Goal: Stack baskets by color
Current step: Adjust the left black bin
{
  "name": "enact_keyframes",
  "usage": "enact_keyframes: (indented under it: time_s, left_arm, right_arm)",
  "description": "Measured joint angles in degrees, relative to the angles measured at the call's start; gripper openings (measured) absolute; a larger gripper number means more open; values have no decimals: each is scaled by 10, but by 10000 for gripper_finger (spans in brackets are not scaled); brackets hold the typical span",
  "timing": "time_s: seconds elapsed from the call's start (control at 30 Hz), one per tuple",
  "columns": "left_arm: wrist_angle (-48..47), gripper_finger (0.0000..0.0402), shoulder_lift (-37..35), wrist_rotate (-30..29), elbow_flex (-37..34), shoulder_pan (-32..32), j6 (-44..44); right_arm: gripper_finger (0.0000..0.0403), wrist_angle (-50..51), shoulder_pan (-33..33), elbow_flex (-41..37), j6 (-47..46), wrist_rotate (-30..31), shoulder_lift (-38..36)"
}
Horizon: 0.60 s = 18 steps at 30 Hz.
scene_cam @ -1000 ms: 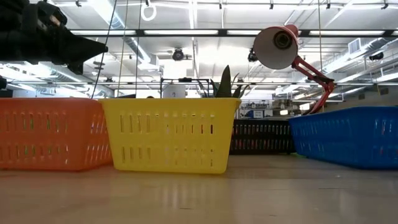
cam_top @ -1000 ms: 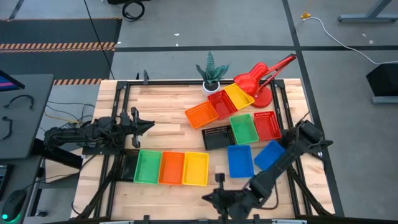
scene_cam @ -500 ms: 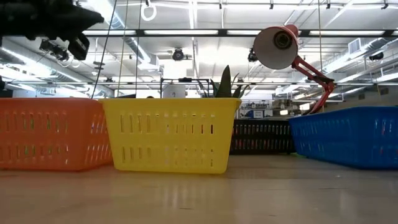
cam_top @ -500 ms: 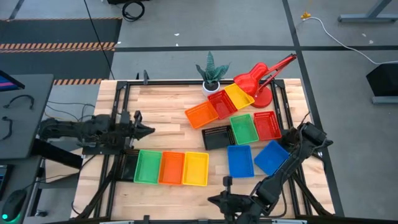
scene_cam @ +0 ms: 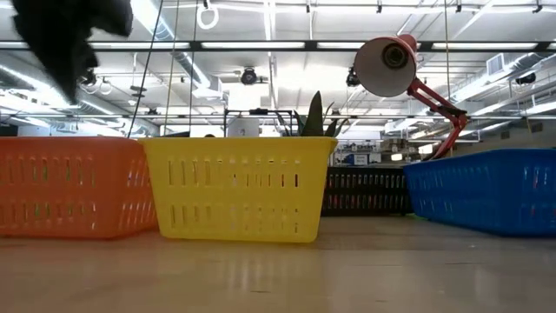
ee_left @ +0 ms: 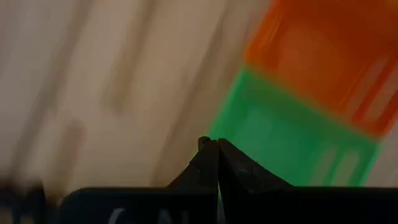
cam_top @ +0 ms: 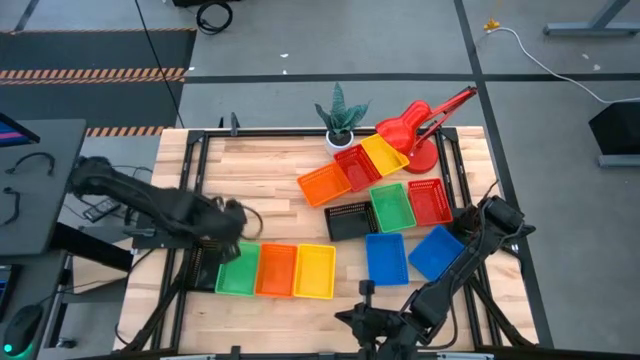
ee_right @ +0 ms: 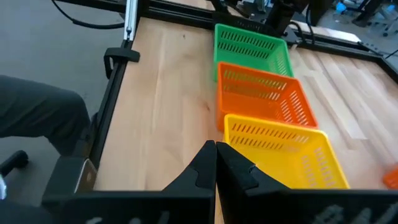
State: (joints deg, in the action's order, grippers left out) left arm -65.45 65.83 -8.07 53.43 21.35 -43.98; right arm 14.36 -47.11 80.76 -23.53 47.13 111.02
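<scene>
Baskets in green (cam_top: pixel 238 270), orange (cam_top: pixel 276 270) and yellow (cam_top: pixel 315 271) sit touching in a row at the near edge. The left gripper (cam_top: pixel 232 222), fingers pressed together, hovers by the green one. The right gripper (cam_top: pixel 365 290) waits closed and empty nearby. More baskets cluster beyond, near the lamp (cam_top: pixel 420 125).

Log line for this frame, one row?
left gripper: shut, empty, over green basket | right gripper: shut, parked near edge | stacking: not started
</scene>
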Motion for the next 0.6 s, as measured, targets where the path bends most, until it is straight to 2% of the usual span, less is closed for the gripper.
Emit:
enact_keyframes:
  time_s: [0.2, 0.37, 0.5, 0.6]
  left_arm:
    - [-2, 3, 131, 122, -23, 41, -43]
    - [2, 5, 185, 131, -26, 51, -46]
    - [-5, 7, 184, 132, -23, 47, -46]
    - [-43, 8, 163, 132, -8, 46, -53]
  right_arm:
    - [7, -1, -2, -20, -29, 0, 0]
    - [7, -3, -2, -42, -50, 0, 0]
    - [7, -5, -2, -45, -58, 0, 0]
    - [7, -10, -2, -45, -53, 0, 0]
